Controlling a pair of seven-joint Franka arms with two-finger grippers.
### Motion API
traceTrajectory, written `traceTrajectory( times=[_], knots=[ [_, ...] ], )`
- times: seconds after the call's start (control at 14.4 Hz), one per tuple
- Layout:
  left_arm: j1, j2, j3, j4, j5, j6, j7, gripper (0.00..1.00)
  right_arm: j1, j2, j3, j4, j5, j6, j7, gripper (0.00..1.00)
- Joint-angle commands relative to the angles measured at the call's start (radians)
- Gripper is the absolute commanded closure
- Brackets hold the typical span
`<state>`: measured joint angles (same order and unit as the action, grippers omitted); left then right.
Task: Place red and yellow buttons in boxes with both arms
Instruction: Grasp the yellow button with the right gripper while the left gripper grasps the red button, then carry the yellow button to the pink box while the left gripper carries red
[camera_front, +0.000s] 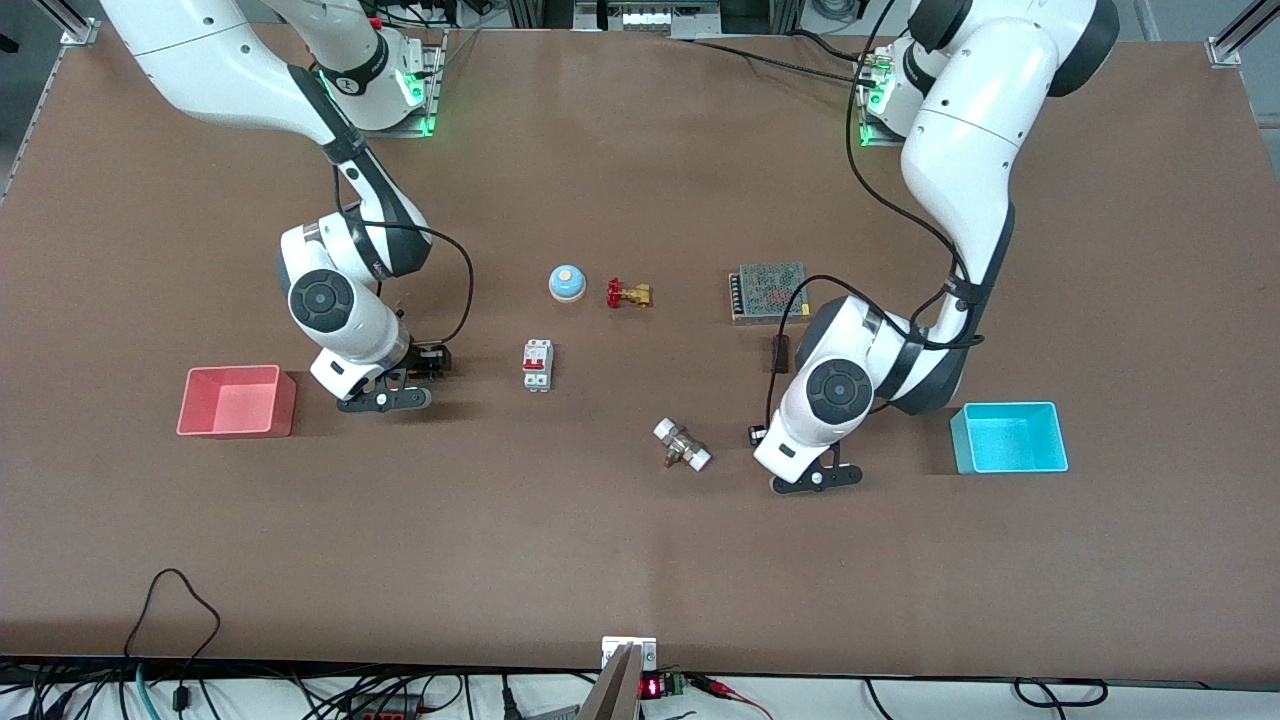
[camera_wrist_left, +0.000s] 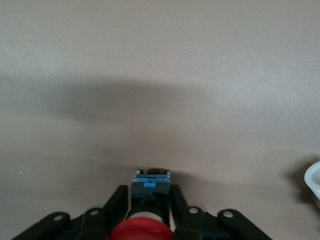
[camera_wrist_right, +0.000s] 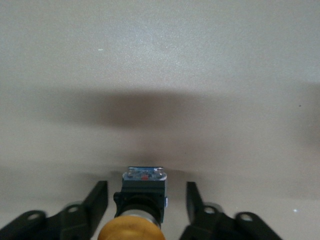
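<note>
A: Left gripper?
B: Closing on the red button, low over the table toward the cyan box.
A: Right gripper?
B: Spread, straddling the yellow button without touching it, beside the pink box. The button's stem lies along the fingers; closing looks sufficient.

We are seeing one box sitting at the right arm's end of the desk, the other box at the left arm's end, with a bell lying beside a valve between them.
</note>
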<state>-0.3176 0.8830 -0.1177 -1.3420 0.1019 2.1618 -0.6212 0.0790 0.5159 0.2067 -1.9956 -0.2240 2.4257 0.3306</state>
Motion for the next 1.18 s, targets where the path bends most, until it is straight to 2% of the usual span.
traceTrajectory(
  times=[0.0,0.21,0.28,0.49,0.7,0.83,0.9,1.11],
  knots=[
    [0.008,-0.006,0.003,0.014,0.019,-0.011,-0.005,0.95,-0.016,-0.004,0.011,-0.011,-0.02,0.004,-0.013,0.59],
    [0.029,-0.039,0.0,0.033,0.016,-0.084,-0.006,0.96,-0.016,0.0,0.011,-0.011,-0.02,0.004,-0.013,0.83],
    [0.035,-0.053,0.003,0.044,0.019,-0.133,-0.005,0.96,-0.016,-0.002,0.011,-0.009,-0.02,0.004,-0.015,0.85],
    [0.058,-0.085,0.004,0.079,0.022,-0.242,0.059,0.96,-0.025,-0.039,0.011,0.0,-0.014,-0.005,-0.016,0.85],
    [0.077,-0.16,0.071,0.072,0.041,-0.35,0.173,0.96,-0.08,-0.124,0.011,0.047,-0.006,-0.129,-0.047,0.85],
    [0.13,-0.196,0.073,0.075,0.041,-0.384,0.259,0.96,-0.12,-0.171,0.007,0.089,0.006,-0.198,-0.115,0.85],
    [0.158,-0.212,0.073,0.075,0.042,-0.396,0.317,0.96,-0.139,-0.19,-0.004,0.115,0.029,-0.233,-0.161,0.85],
    [0.251,-0.239,0.073,0.075,0.042,-0.422,0.538,0.96,-0.185,-0.198,-0.09,0.193,0.09,-0.313,-0.336,0.85]
  ],
)
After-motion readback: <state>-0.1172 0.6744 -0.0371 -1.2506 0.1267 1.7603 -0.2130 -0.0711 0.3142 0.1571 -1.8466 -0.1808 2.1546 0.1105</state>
